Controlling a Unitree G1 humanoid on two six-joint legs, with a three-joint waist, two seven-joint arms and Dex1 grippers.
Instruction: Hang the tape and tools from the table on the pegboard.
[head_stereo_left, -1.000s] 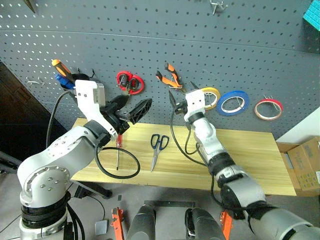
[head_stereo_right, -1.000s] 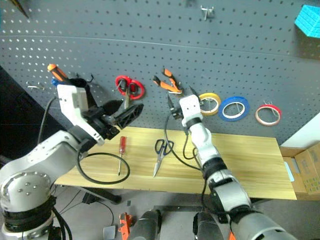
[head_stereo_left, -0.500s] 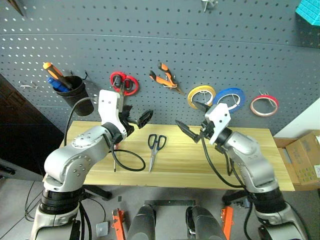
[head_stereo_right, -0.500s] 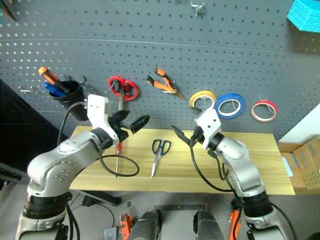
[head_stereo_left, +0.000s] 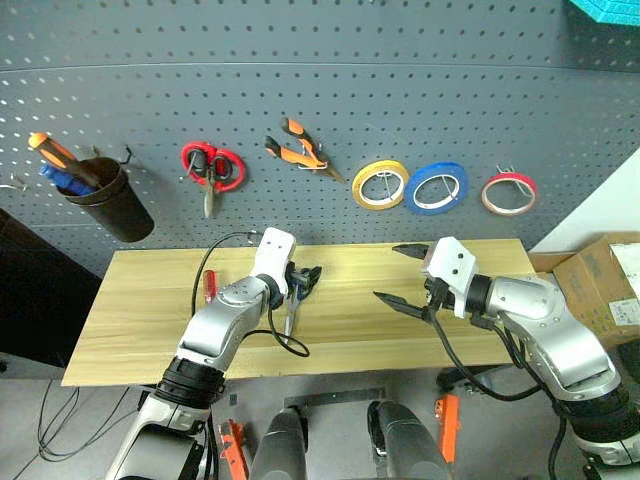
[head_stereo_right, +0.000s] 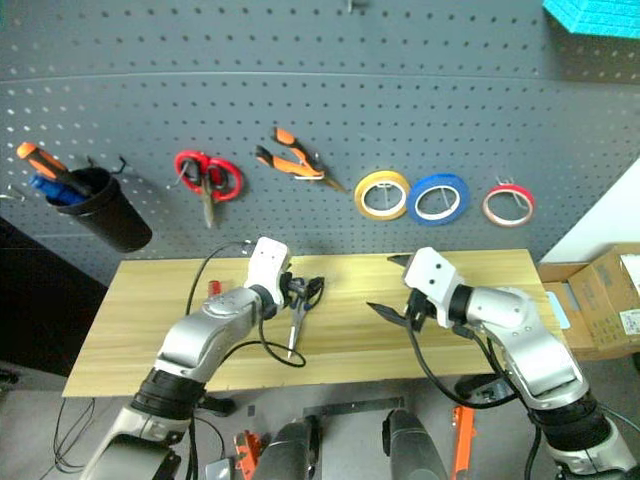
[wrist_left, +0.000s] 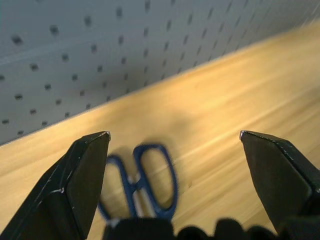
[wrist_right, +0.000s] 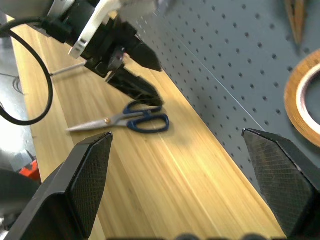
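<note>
Wood: pale plank counter (head_stereo_left: 150, 310), smooth, long.
Scissors (head_stereo_right: 298, 306): one pair, dark blue loops, steel blades, flat just beyond the left end effector (head_stereo_right: 304, 290), fingers wide.
Screwdriver (head_stereo_left: 208, 287): one, slim, red-handled, beside that arm.
Right end effector (head_stereo_left: 404, 275): wide, empty.
Pegboard (head_stereo_left: 420, 90): grey, perforated; pliers (head_stereo_left: 297, 151) and red tape (head_stereo_left: 507, 192) hang beyond both.

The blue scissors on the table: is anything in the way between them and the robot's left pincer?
No, nothing visible blocks them. The left pincer hangs open right over the handles of the scissors, which lie flat on the table. In the left wrist view the blue handle loops sit between the two fingers.
</note>
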